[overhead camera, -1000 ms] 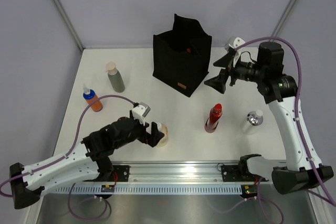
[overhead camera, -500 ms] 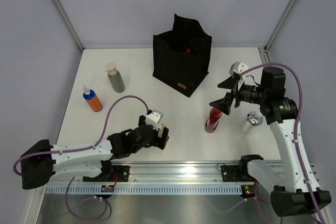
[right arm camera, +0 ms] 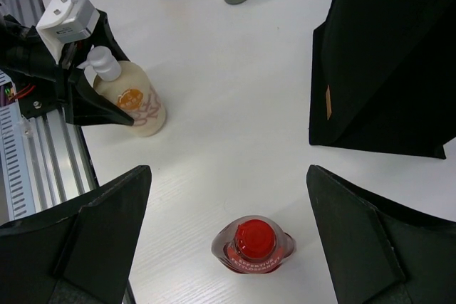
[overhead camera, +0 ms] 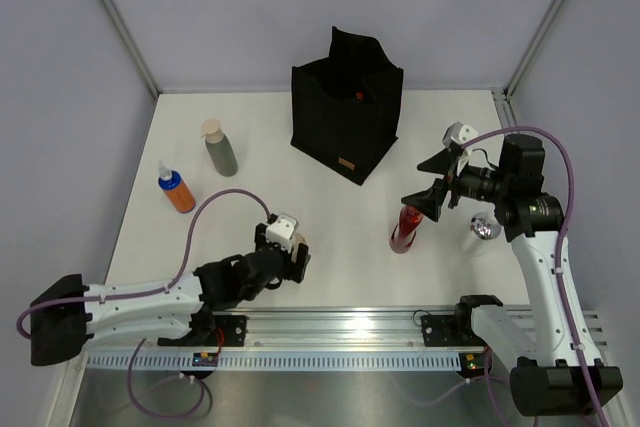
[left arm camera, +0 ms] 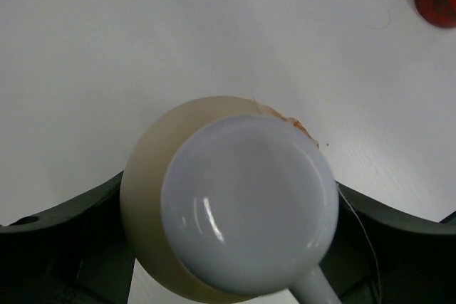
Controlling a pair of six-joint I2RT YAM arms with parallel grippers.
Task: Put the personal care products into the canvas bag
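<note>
Left jaws: pinching the beige bottle [right arm camera: 134, 105]. My left wrist view shows a jaw against each flank.
Beige bottle: upright on the worktop [overhead camera: 330, 207], well in front of the canvas bag [overhead camera: 345, 112] and a little to its left.
Right jaws: spread wide and empty, hanging above the red bottle [right arm camera: 253, 243].
Red bottle: upright, in front of the bag's right corner.
Silver-white bottle [overhead camera: 484, 228]: in front of the bag and well off to its right, with nothing touching it.
Orange bottle with the blue cap [overhead camera: 176, 190]: far to the bag's left and somewhat in front of it.
Grey bottle with the beige cap [overhead camera: 220, 149]: left of the bag, about level with its front face.
Bag: upright at the far side with its mouth open and its tan label [overhead camera: 346, 164] facing me. A spot of red shows inside, too small for me to name.
Step in hand: I judge this to be the grasp of the beige bottle, with the lift not yet begun. Five bottles stand outside the bag.
Next move, left: I need to raise the bottle straight up, high enough to clear the bag's rim. Then I carry it over the mouth and part the jaws there.
Next move, right: I need to come down around the red bottle's body and close on it. I should wait until my left arm is away from the bag, so the two arms do not meet above it.
</note>
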